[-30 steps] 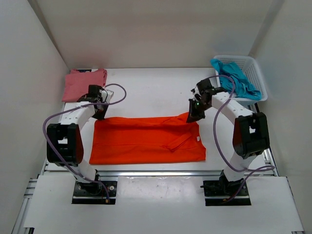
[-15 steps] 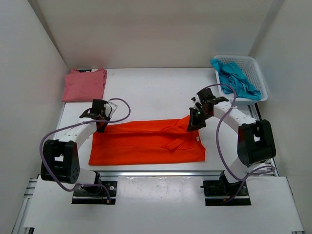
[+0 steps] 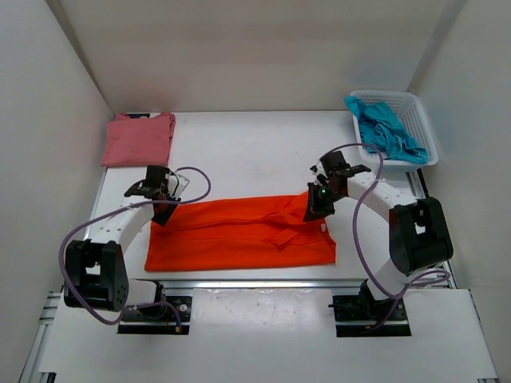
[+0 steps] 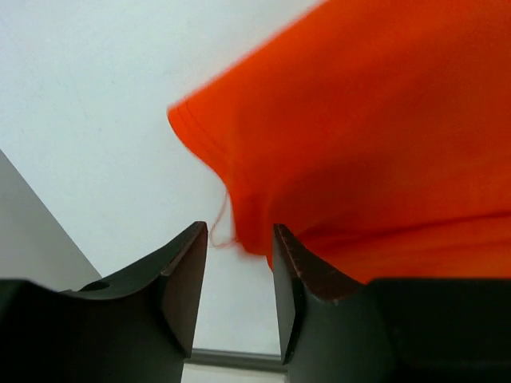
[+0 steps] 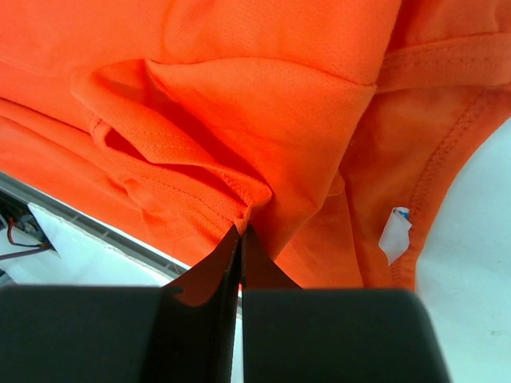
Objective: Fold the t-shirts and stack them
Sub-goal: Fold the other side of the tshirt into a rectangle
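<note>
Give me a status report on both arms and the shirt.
Left end effector open at corner of orange t-shirt. Right end effector shut on its fold. Nothing blocking.

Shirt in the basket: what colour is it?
The shirt is teal-blue, clearest in the top view.

Left gripper [image 4: 239,233] jaws parted. Orange t-shirt [image 4: 383,136] hem corner, blurred, sits at the fingertips' gap, above the white table [image 4: 96,96].

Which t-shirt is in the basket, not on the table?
The teal-blue t-shirt, bunched in the white lattice basket. The pink t-shirt lies folded far left; the orange t-shirt is spread across the near side.
</note>
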Motion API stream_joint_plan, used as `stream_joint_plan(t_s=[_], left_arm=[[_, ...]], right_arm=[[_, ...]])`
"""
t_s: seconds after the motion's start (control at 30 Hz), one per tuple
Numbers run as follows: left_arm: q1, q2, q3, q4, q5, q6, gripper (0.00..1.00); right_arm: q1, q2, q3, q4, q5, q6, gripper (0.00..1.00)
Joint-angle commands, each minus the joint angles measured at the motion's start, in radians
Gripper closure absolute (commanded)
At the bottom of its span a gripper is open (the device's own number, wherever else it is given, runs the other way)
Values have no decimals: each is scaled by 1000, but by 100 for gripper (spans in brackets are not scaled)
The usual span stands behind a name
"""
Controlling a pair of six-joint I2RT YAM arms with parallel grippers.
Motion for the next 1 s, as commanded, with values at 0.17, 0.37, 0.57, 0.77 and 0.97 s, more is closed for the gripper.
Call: stream_joint_plan(t_s=[0.17,0.37,0.57,0.77,0.97], left_arm=[[23,-79,50,-182,48,8,53],[4,-1,64,-133,20,-3,50],[10,83,18,-75,-51,8,50],[20,154,2,-25,-105,3,50],[15,197,11,-44,-78,-14,50]], right_arm=[[-11,-56,-34,25,-33,3,100],[-18,-61,-51,55,-51,3,100],[-4,-73,-29,-21,-22,-20,100],[-8,-145,-69,-92,-17,-16,100],[25,-158,-89,-124,-45,-16,100]])
